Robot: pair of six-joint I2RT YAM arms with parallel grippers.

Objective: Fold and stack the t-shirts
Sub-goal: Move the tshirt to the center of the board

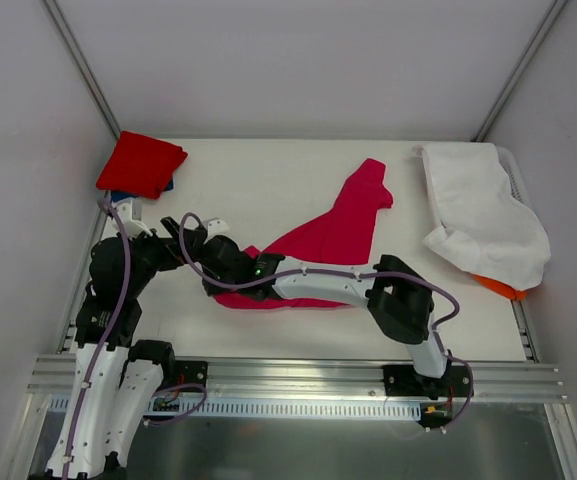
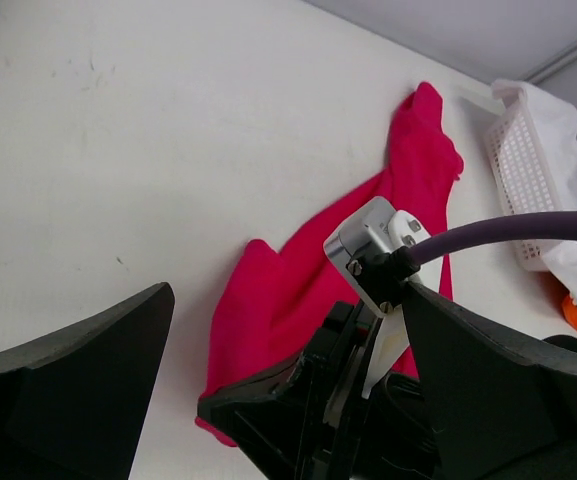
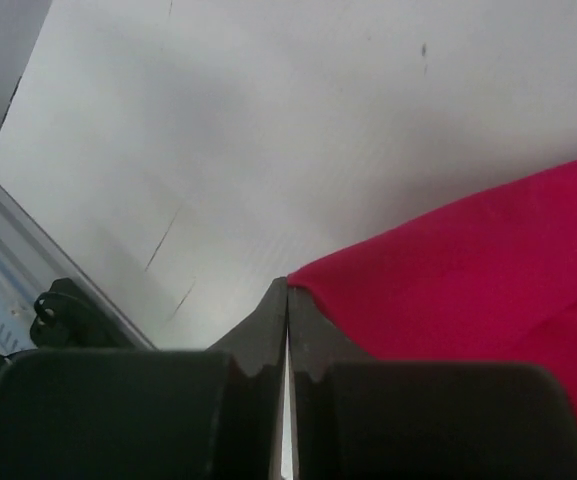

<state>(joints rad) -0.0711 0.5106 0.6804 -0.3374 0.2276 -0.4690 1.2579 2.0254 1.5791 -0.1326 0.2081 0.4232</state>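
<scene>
One crimson-pink t-shirt (image 3: 468,270) corner against closed tips of right hand (image 3: 286,288).

Black-and-white arms (image 1: 318,285), purple cables (image 1: 125,280), green light (image 1: 258,268)

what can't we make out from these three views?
- Blue shirt: top view, only slivers show under the folded red shirt; its fold is hidden.
- Crimson shirt: top view, the right arm covers its near-left part.
- Right hand: right wrist view, fingers shut at the cloth's corner; they hide whether cloth is pinched.
- Orange item: top view, mostly under the white cloth; unidentifiable.
</scene>
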